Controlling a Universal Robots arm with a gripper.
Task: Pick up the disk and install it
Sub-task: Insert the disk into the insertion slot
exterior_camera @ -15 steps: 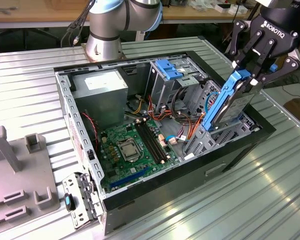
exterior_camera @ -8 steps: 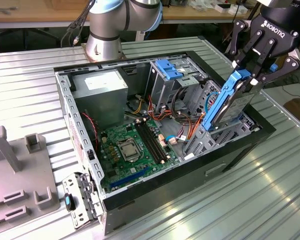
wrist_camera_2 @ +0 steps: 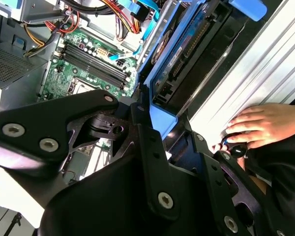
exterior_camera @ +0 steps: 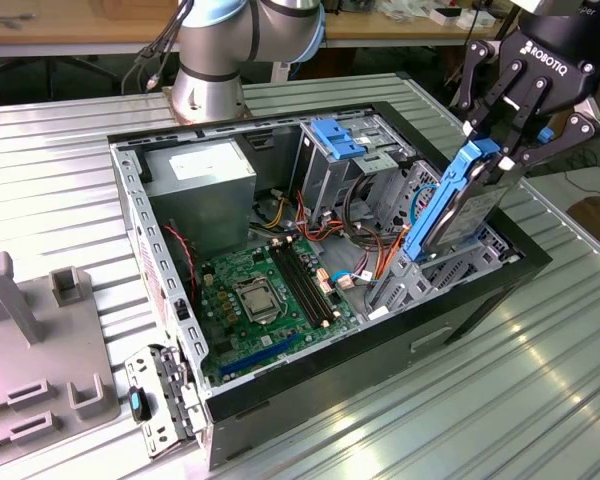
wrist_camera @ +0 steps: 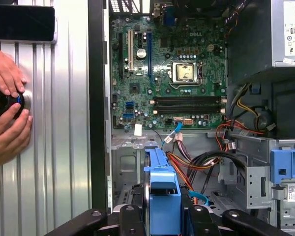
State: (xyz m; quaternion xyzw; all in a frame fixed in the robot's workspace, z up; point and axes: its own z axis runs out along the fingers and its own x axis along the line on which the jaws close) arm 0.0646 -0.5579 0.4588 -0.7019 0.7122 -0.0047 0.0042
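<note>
Black gripper [wrist_camera: 162, 212] links crowd both wrist views, the jaws clamped on the blue-framed upper end of the disk [exterior_camera: 465, 215]. Under the jaws spreads the ribbed metal desk [exterior_camera: 540, 400], and on it lies the open case [exterior_camera: 130, 230]. Below and beyond the jaws sits the green board [exterior_camera: 270, 300]; straight below them, in the exterior view, is the grey drive bay [exterior_camera: 398, 280]. The disk hangs tilted from the jaws, its lower end down inside the case at the bay's mouth. Whether it touches the bay I cannot tell. Pick-up looks done, so installing is the step in hand. That calls, I judge, for squaring the carrier's rails to the bay's guides and pressing evenly, since a tilted entry could jam. Off to the side of the jaws, outside the case, a person's hands [wrist_camera: 7, 132] hold a small dark knob [wrist_camera: 1, 101] on the desk.
</note>
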